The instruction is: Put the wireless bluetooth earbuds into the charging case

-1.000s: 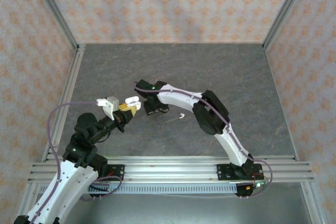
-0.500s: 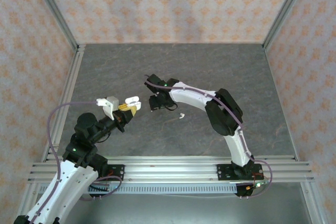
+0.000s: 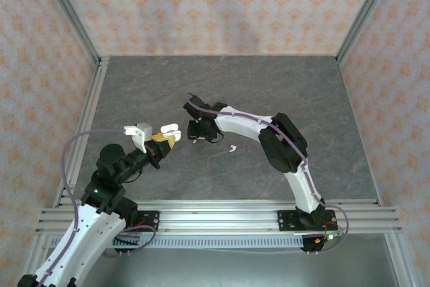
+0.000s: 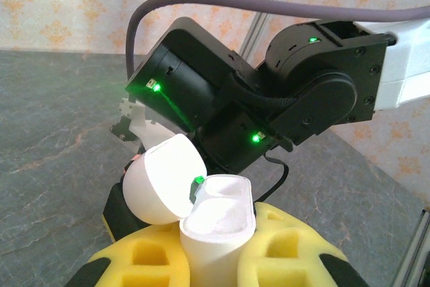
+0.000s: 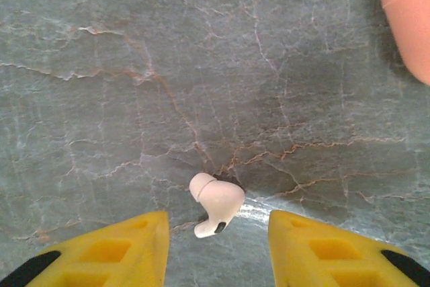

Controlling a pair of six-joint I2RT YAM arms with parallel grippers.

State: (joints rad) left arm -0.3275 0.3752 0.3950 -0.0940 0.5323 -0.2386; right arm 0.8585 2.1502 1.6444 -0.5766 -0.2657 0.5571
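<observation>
Top view: the left gripper (image 3: pixel 164 138) is clamped on a white charging case (image 3: pixel 169 128) and holds it clear of the grey table (image 3: pixel 269 92). The right gripper (image 3: pixel 199 132) hangs low just beside it. A small white earbud (image 3: pixel 232 148) lies on the table near the right gripper.

Left wrist: the case (image 4: pixel 218 216) stands upright, squeezed between the yellow pads (image 4: pixel 282 247). Its rounded lid (image 4: pixel 164 179) is swung open to the left, and a green light glows at the hinge. The right arm's black wrist (image 4: pixel 222 112) is close behind.

Right wrist: the right gripper (image 5: pixel 215 218) has its yellow fingers (image 5: pixel 114 250) apart, one on either side of a white earbud (image 5: pixel 216 199), neither touching it. It is glossy, with a bulbous head, a short stem and a dark tip, and lies on the table. I cannot tell whether it is the one seen from above. A pinkish rounded object (image 5: pixel 410 18) sits at the upper right edge.
</observation>
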